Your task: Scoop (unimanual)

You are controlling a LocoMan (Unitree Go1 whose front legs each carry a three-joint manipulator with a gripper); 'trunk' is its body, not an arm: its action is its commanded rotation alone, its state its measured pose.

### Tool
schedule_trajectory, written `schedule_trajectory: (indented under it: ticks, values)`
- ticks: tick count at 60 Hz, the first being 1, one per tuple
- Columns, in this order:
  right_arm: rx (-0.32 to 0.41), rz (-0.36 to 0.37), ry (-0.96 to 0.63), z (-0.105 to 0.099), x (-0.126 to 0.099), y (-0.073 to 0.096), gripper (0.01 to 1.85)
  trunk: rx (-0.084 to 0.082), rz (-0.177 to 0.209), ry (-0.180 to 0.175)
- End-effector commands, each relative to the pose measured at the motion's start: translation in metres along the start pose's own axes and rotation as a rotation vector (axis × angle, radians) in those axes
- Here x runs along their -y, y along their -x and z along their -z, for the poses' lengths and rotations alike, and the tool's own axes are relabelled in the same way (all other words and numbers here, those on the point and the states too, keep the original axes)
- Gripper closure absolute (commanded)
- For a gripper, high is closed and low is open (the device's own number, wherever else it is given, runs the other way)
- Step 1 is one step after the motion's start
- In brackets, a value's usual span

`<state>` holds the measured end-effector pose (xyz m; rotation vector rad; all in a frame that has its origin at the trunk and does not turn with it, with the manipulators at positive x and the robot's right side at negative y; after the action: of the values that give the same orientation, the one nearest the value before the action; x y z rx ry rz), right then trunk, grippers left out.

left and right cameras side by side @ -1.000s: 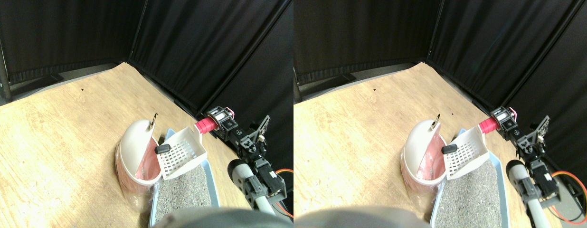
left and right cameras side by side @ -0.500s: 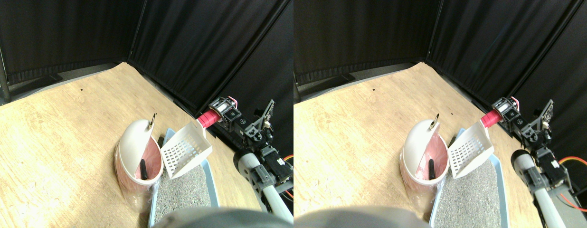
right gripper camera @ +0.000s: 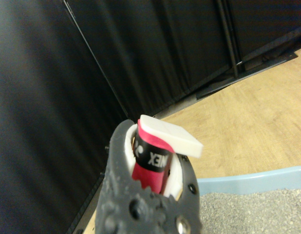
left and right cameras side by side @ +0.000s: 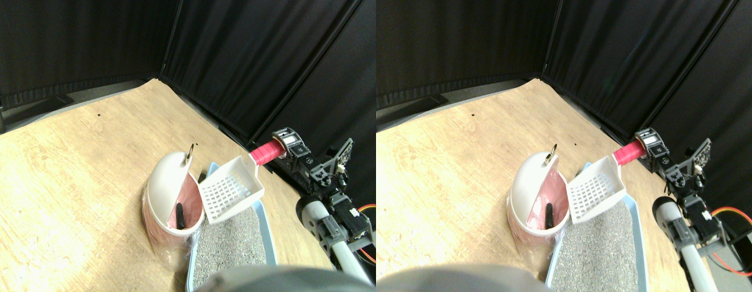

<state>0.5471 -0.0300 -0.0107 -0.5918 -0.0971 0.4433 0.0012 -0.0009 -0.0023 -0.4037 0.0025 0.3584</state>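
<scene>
My right gripper (left and right cameras side by side: 286,145) is shut on the red wrapped handle (left and right cameras side by side: 264,152) of a white slotted scoop (left and right cameras side by side: 229,191). The scoop hangs empty and tilted above the far end of the litter tray, its lip close to the rim of the white bin with a pink liner (left and right cameras side by side: 163,185). A small dark piece (left and right cameras side by side: 180,216) stands inside the bin. In the wrist view the red handle (right gripper camera: 149,163) sits inside the dark jaw frame, and the scoop's white edge (right gripper camera: 171,137) sticks out beyond it.
A light blue tray (left and right cameras side by side: 268,234) filled with grey litter (left and right cameras side by side: 230,243) lies beside the bin, also seen as the tray rim (right gripper camera: 253,178) in the wrist view. Black curtains (left and right cameras side by side: 242,67) close off the back and right. Wooden floor (left and right cameras side by side: 78,158) stretches to the left.
The dark piece that lay on the scoop a second ago has dropped into the bin. The scoop has since tipped back a little flatter. The camera has shifted slightly.
</scene>
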Motion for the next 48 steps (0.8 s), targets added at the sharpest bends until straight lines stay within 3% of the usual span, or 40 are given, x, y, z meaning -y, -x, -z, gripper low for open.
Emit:
schedule_trajectory:
  ticks: [1,12,21,30,42,48]
  values:
    - [0.022,0.092,-0.09,0.001,0.012,0.001,1.8,0.007,0.02,0.098]
    - [0.07,0.165,-0.263,0.035,0.042,0.011,1.8,-0.005,0.052,0.056]
    - [0.066,0.233,-0.331,0.06,0.053,0.018,1.8,-0.009,0.085,0.015]
    - [0.136,0.286,-0.442,0.089,0.066,0.024,1.8,-0.015,0.116,-0.024]
    - [0.176,0.466,-0.591,0.128,0.077,0.043,1.8,-0.023,0.147,-0.072]
    - [0.198,0.49,-0.646,0.149,0.081,0.053,1.8,-0.03,0.155,-0.092]
